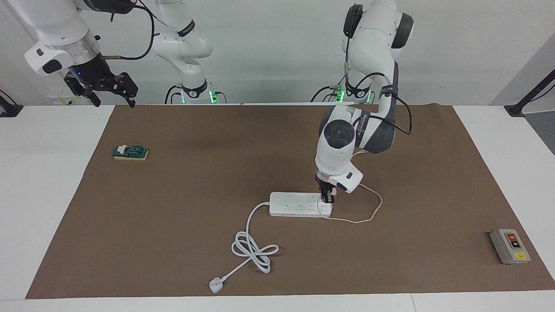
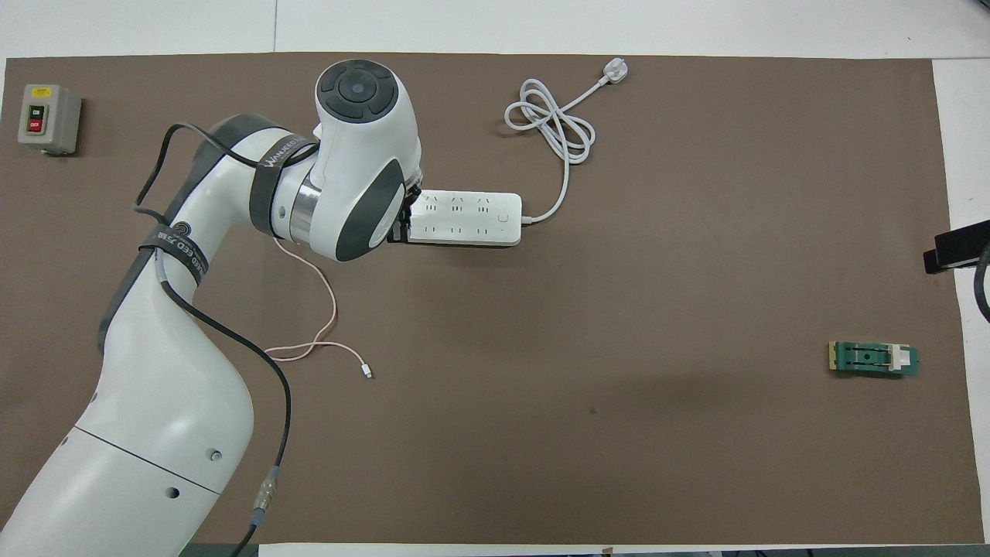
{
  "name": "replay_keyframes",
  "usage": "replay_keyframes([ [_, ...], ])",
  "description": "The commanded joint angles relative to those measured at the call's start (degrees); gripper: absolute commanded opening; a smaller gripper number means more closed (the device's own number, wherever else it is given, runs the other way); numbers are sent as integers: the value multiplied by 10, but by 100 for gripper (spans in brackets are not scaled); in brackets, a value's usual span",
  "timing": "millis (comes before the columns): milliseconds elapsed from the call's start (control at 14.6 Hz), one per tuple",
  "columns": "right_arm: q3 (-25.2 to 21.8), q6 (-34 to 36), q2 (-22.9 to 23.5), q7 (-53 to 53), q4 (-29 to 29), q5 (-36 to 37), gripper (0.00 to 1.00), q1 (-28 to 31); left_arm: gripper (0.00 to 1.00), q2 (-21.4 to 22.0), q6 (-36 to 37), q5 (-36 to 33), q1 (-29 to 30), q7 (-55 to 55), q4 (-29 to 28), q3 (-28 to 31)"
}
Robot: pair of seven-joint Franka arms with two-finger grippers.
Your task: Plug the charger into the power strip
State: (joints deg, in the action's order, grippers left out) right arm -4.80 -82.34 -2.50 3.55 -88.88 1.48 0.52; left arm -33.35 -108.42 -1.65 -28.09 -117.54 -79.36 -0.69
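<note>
A matt brown paper-like mat (image 1: pixel 173 216) covers a smooth white counter (image 1: pixel 47 195). The power strip (image 1: pixel 295 205) is smooth white plastic with a slight sheen, and its thick cord (image 1: pixel 253 249) looks like glossy white rubber. The charger cable (image 2: pixel 325 309) is thin, pale pink and matt. The arms have glossy white plastic shells with dark grey panels. A grey box (image 1: pixel 509 246) looks like matt plastic with red and black buttons.

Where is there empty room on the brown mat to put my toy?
Bare mat lies between the white power strip and the green block. It is crowded where the left claw hovers just above the strip, with the pink cable looping beside it.
</note>
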Motion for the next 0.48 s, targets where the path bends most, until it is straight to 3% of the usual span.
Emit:
replay_keyframes([
  [0,8,-7,-11,-4,-15,6,100,8,0,16,-35,-5,-7,-15,-35,6],
  [411,8,-7,-11,-4,-15,6,100,4,0,31,-37,-4,-7,-14,-67,6],
])
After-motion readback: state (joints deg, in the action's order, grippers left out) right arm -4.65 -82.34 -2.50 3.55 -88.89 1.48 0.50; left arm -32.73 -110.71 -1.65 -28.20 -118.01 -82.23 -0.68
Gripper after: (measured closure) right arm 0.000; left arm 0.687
